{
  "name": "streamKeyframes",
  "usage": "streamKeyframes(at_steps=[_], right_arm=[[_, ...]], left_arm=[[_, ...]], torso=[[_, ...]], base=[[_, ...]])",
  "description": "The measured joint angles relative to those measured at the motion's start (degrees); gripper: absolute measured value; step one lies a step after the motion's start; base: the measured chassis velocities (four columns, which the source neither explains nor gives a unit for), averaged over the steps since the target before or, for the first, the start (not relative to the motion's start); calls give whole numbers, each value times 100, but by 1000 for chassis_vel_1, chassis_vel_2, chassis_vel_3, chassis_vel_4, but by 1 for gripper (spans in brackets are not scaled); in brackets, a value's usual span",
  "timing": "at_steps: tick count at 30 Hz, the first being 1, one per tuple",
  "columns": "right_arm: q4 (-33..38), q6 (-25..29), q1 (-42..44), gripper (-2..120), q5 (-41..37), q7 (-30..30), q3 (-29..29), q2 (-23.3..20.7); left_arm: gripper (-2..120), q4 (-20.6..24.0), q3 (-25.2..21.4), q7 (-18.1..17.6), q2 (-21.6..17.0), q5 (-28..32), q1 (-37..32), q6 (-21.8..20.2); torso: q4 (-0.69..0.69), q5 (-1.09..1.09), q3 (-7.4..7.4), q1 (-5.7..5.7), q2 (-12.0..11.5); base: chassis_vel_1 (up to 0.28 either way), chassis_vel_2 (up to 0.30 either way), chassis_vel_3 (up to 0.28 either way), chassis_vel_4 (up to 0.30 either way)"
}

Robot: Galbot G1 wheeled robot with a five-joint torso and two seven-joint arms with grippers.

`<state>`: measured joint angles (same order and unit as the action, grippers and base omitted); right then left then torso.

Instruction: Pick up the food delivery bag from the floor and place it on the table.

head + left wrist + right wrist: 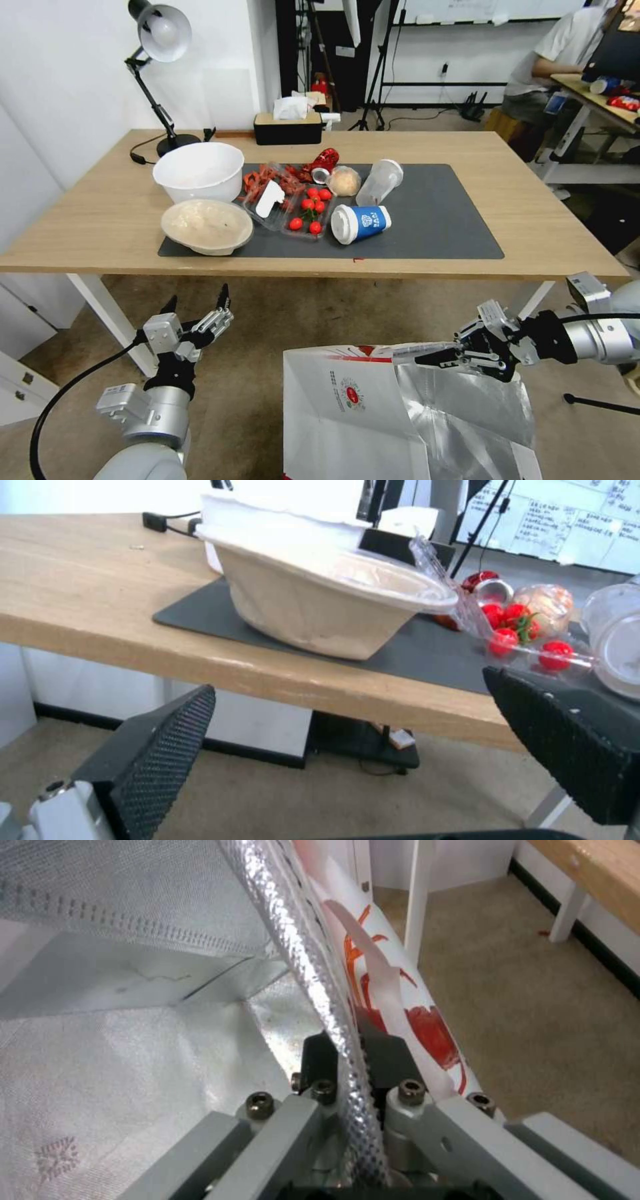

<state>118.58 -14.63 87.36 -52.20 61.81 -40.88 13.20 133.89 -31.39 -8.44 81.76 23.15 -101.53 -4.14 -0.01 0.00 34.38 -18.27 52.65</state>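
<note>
**Bag gripped at rim, lift to desk pending**

Head view. The bag (373, 413) sits at 6 o'clock, in front of the desk's (533, 220) near edge and below its level; whether its base rests on the floor (300, 313) cannot be told. The right gripper (437, 355) reaches in from 3 o'clock and pinches the bag's top rim. The left gripper (200, 308) hangs at 8 o'clock, clear of the bag, fingers spread and pointing up toward the desk. The mat (433, 227) carries bowls (200, 170), tomatoes (308, 210) and cups (360, 223); the desk's 3 o'clock end is bare wood.

Left wrist view. Both fingers (160, 730) stand wide apart with nothing between them, facing the desk edge (267, 675) and a paper bowl (320, 610).

Right wrist view. The right fingers (380, 1052) are clamped together on the bag's foil-lined rim (320, 990), with the red print (430, 1032) on the outer face just beside them.

Judgement. The step in hand is the pick-up: grasp made, transfer not yet done. The next move calls for raising the bag above the desk edge, then setting it on the bare end. A one-point grip on thin paper may let the bag swing or tear.
</note>
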Motion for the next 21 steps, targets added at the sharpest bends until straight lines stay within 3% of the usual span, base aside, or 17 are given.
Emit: streamKeyframes(at_steps=[21], right_arm=[[-1,10,-3,0,16,-2,16,2]], left_arm=[[100,11,-13,9,-20,-1,1,-2]], torso=[[0,0,296,-227,521]], base=[[0,0,0,0]])
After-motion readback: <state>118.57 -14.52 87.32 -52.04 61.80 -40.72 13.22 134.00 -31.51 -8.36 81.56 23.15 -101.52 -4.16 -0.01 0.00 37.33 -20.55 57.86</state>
